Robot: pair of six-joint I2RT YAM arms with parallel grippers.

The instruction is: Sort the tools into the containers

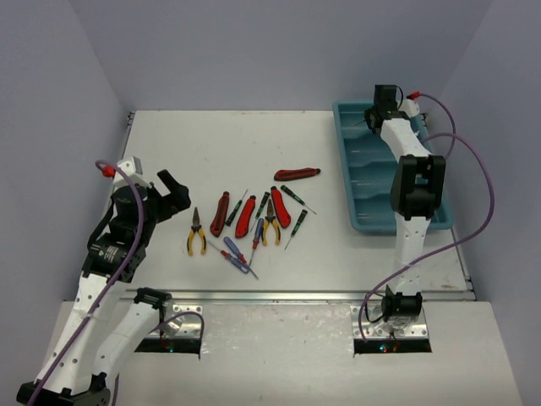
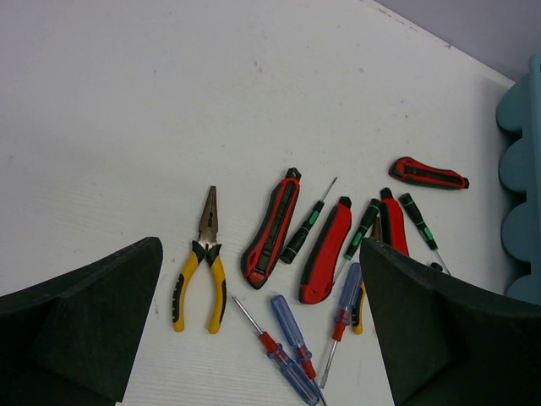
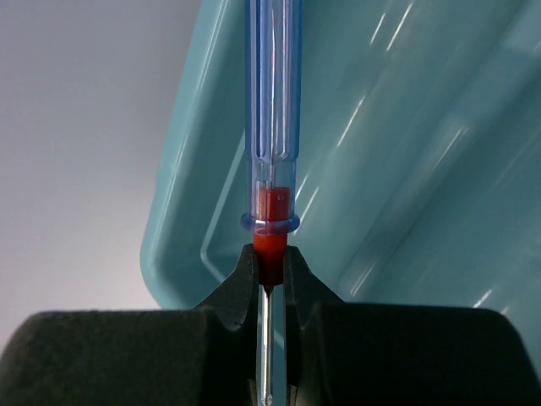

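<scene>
Loose tools lie mid-table: yellow pliers (image 1: 196,234) (image 2: 200,279), red utility knives (image 1: 220,213) (image 2: 272,227), blue-handled screwdrivers (image 1: 237,254) (image 2: 292,326), black-green screwdrivers (image 1: 297,224) (image 2: 306,228) and a lone red knife (image 1: 297,174) (image 2: 428,172). My left gripper (image 1: 173,199) (image 2: 260,254) hangs open above and left of the pile, holding nothing. The teal tray (image 1: 363,169) (image 3: 406,169) stands at the right. My right gripper (image 1: 372,114) (image 3: 270,258) is over the tray's far end, shut on the red collar of a blue-handled screwdriver (image 3: 270,101).
Yellow-handled pliers (image 1: 270,227) lie among the knives. Purple cables (image 1: 473,169) loop beside the tray's right side. A metal rail (image 1: 296,296) runs along the table's near edge. Grey walls close in the table on three sides.
</scene>
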